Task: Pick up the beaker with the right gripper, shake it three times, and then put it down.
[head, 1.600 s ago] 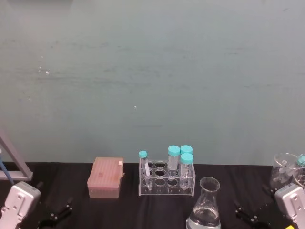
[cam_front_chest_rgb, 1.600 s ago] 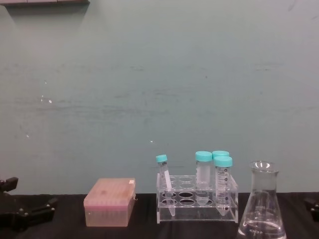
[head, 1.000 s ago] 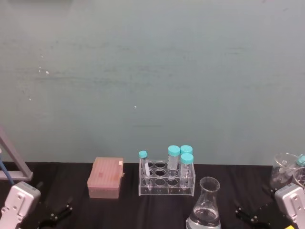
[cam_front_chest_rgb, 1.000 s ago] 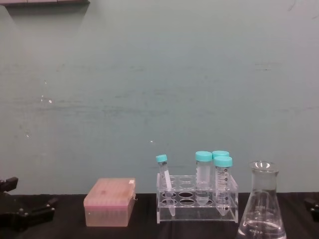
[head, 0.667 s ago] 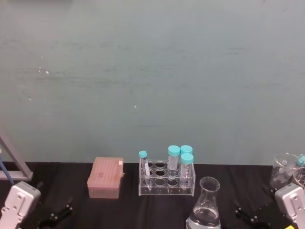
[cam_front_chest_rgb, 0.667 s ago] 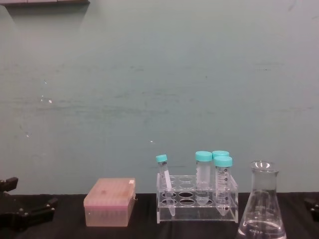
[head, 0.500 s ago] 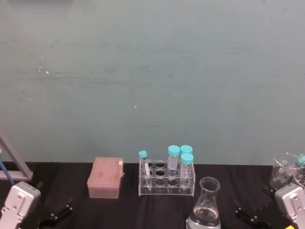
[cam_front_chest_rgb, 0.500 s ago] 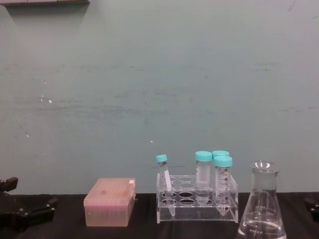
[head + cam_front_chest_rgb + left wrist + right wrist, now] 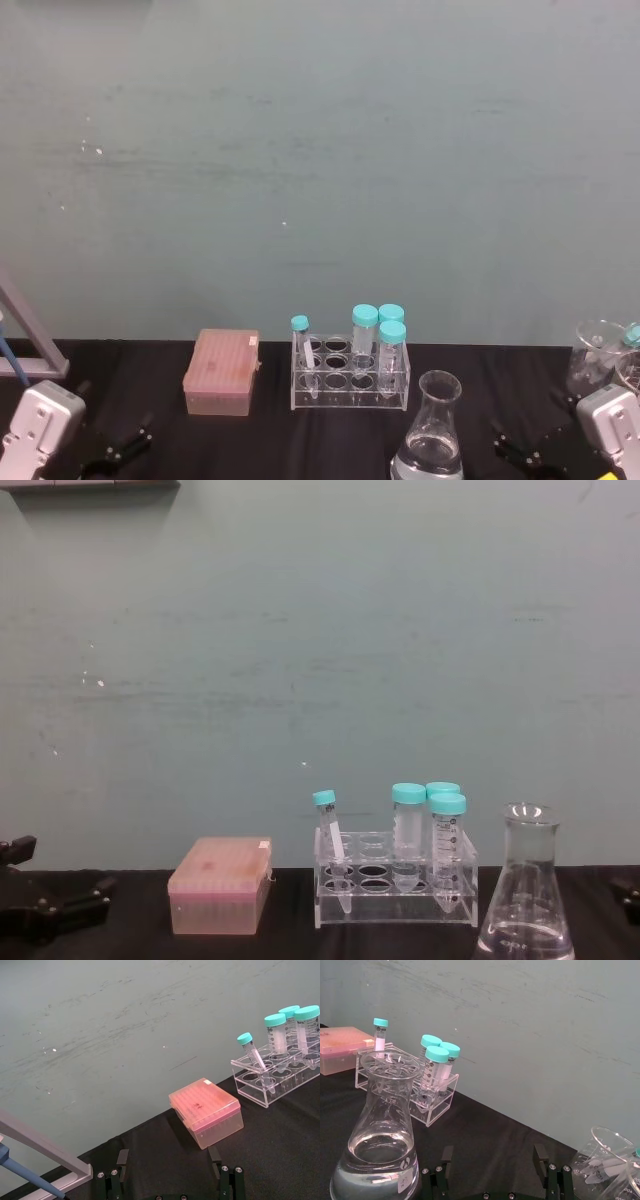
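The right end effector [image 9: 491, 1157] shows in the right wrist view with its two black fingers spread wide and nothing between them. The conical flask [image 9: 382, 1135] stands upright on the black table [image 9: 485, 1130] just beside one finger, outside the gap, with clear liquid filling its wide base. Beyond it a clear tube rack [image 9: 440, 1105] holds teal-capped tubes [image 9: 437, 1055], and a pink tip box [image 9: 342, 1050] sits farther off. A glass beaker [image 9: 602, 1160] near the other finger holds small clear pieces I cannot identify.

In the left wrist view, the left end effector [image 9: 169, 1160] is likewise wide open and empty, low over the table, with the tip box ahead of it and the rack beyond that. A grey metal bar [image 9: 40, 1147] crosses one corner.

In the head view, both end effectors sit low at the table's near corners, the flask between them nearer the right one, well apart from its fingers.

In the chest view, the flask rises taller than the rack just beside it. Four tubes stand in the rack, the slim one leaning.
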{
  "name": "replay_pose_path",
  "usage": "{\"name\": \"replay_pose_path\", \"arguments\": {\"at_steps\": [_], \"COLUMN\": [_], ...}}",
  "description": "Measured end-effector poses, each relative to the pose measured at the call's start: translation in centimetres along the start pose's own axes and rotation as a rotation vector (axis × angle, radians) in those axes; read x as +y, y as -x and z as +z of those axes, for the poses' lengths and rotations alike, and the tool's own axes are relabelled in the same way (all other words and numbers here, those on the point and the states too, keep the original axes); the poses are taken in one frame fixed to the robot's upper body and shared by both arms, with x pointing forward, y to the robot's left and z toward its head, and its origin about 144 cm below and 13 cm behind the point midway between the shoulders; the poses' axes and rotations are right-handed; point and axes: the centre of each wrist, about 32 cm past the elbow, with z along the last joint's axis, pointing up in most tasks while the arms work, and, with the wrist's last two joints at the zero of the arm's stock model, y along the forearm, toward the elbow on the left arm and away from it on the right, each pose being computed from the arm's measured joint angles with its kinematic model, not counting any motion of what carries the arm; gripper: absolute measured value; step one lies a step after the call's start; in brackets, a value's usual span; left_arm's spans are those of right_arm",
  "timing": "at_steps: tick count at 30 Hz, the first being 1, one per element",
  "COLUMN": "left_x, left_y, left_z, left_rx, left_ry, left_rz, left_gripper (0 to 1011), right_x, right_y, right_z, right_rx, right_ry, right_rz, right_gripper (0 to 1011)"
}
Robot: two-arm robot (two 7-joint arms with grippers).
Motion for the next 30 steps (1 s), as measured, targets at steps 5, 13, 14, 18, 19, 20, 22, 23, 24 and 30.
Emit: {"name": "replay_pose_path", "arguments": {"at_steps": [5, 13, 14, 18, 19, 20, 22, 23, 24, 30], "left_x": [0.0, 0.0, 0.0, 0.0, 0.0, 0.0, 0.0, 0.0, 0.0, 0.0], "left_y": [0.0, 0.0, 0.0, 0.0, 0.0, 0.0, 0.0, 0.0, 0.0, 0.0], "left_z": [0.0, 0.0, 0.0, 0.0, 0.0, 0.0, 0.0, 0.0, 0.0, 0.0], "left_rx": [0.000, 0.000, 0.000, 0.000, 0.000, 0.000, 0.000, 0.000, 0.000, 0.000], "left_ry": [0.000, 0.000, 0.000, 0.000, 0.000, 0.000, 0.000, 0.000, 0.000, 0.000], "left_rz": [0.000, 0.000, 0.000, 0.000, 0.000, 0.000, 0.000, 0.000, 0.000, 0.000], "left_gripper": [1000, 1000, 1000, 1000, 1000, 1000, 1000, 1000, 1000, 1000], "right_x": [0.0, 0.7, 0.8, 1.2, 1.3, 1.4, 1.5, 1.5, 1.5, 1.1], "right_y": [0.0, -1.0, -1.2, -1.8, -1.9, -2.1, -2.4, -2.5, -2.5, -2.2], "right_z": [0.0, 0.7, 0.9, 1.7, 1.9, 2.4, 3.3, 3.6, 3.9, 5.7], "right_rx": [0.000, 0.037, 0.045, 0.105, 0.118, 0.149, 0.204, 0.221, 0.236, 0.310], "right_ry": [-0.001, -0.106, -0.119, -0.197, -0.211, -0.242, -0.285, -0.298, -0.312, -0.376], "right_rz": [-0.001, -0.082, -0.089, -0.099, -0.098, -0.088, -0.061, -0.049, -0.034, 0.102], "right_gripper": [1000, 1000, 1000, 1000, 1000, 1000, 1000, 1000, 1000, 1000]}}
